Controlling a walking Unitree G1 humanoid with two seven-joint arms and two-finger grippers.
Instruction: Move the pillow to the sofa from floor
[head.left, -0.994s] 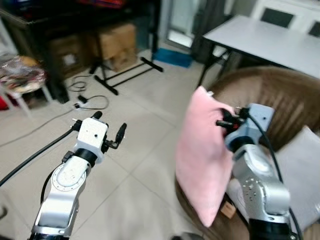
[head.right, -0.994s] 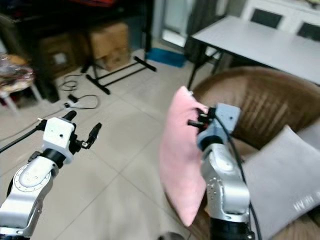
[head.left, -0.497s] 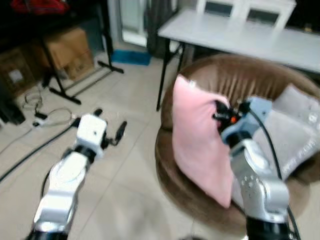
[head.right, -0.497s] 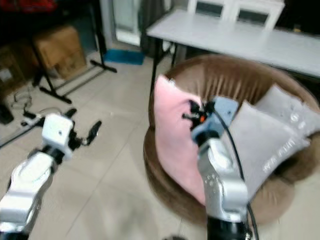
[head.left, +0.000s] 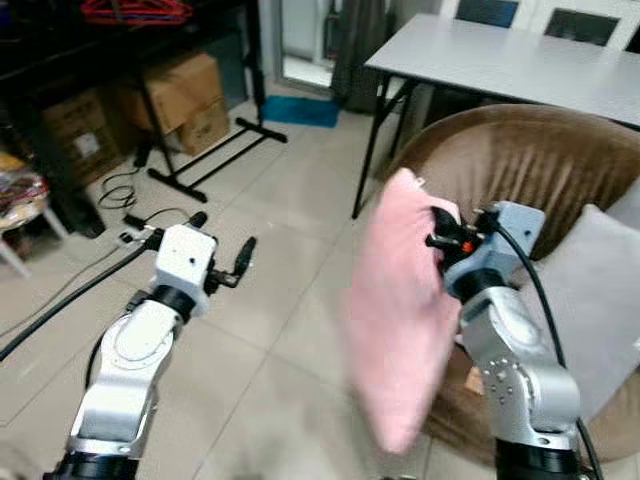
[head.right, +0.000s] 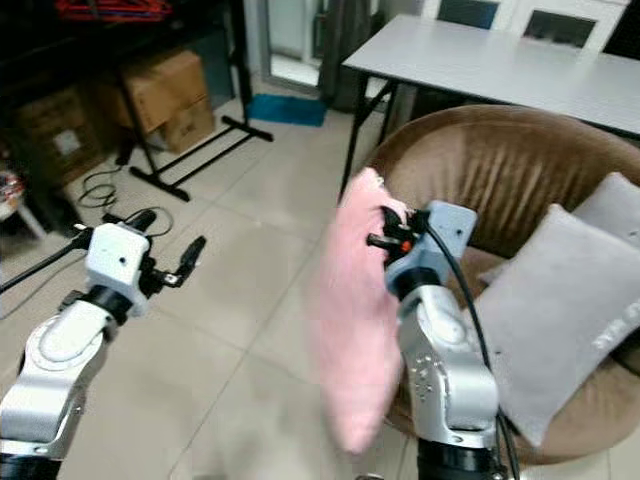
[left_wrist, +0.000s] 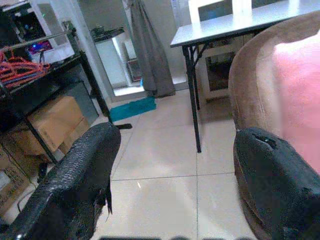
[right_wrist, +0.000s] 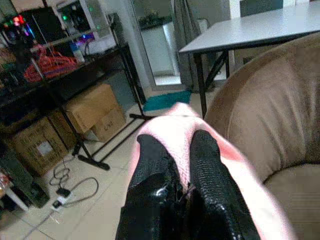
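A pink pillow (head.left: 400, 320) hangs upright in the air, pinched near its top edge by my right gripper (head.left: 438, 243), which is shut on it. In the right wrist view the two black fingers (right_wrist: 155, 180) squeeze a fold of the pink pillow (right_wrist: 245, 190). The pillow hangs in front of a round brown sofa chair (head.left: 520, 160), at its left edge. My left gripper (head.left: 222, 250) is held out over the tiled floor, open and holding nothing; its fingers (left_wrist: 75, 175) stand wide apart.
A grey cushion (head.left: 590, 310) lies in the sofa chair. A white table (head.left: 520, 70) stands behind it. Cardboard boxes (head.left: 180, 95), a black stand (head.left: 215, 150) and cables (head.left: 120, 190) lie on the floor at the left.
The camera view has swung left, so the sofa chair sits further right in the picture. The pillow stays in the right gripper and its lower part looks blurred, swinging.
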